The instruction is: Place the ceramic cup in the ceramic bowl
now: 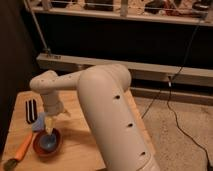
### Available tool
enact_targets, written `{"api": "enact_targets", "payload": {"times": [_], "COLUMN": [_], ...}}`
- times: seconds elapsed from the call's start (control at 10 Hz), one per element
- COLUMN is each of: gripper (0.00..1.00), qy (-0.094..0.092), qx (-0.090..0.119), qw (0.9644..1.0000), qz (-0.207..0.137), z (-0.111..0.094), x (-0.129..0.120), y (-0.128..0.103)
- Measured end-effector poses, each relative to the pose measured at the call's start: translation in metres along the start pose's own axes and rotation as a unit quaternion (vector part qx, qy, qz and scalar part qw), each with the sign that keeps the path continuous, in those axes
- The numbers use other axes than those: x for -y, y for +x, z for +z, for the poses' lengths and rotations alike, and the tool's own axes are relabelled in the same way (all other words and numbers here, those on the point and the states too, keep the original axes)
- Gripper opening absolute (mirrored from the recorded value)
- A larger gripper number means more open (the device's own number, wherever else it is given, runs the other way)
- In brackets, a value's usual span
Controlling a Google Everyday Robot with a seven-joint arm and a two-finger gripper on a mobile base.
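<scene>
The ceramic bowl [39, 150], shallow and red-orange, sits on the wooden table [75, 145] near its front left. The ceramic cup [49, 143], small and light blue, sits inside the bowl. My gripper [49, 125] hangs from the big white arm [100, 100] behind and to the right of the cup, its yellowish tip just over the cup's rim. I cannot tell whether it touches the cup.
A long orange carrot-like object [22, 148] lies left of the bowl. A flat light-blue piece [37, 123] lies behind the bowl, with a dark two-pronged object [31, 110] further back. Beyond the table are a rail, a carpet floor and a cable [175, 90].
</scene>
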Motion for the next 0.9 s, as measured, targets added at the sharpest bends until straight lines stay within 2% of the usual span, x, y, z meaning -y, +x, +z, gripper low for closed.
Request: {"api": "enact_targets", "payload": {"times": [0.3,0.5,0.7,0.9], "gripper": [0.8,0.8,0.8,0.8], "qy": [0.002,0.009,0.012,0.014], "qx": [0.014,0.038,0.061,0.071], "qw": [0.9996,0.9964,0.9907,0.9861], "qz": [0.026,0.075,0.121,0.15], "z": [-0.014,-0.037,-0.054,-0.061], "x": [0.016,0.046,0.072,0.08], "y": [0.004,0.016,0.03,0.035]}}
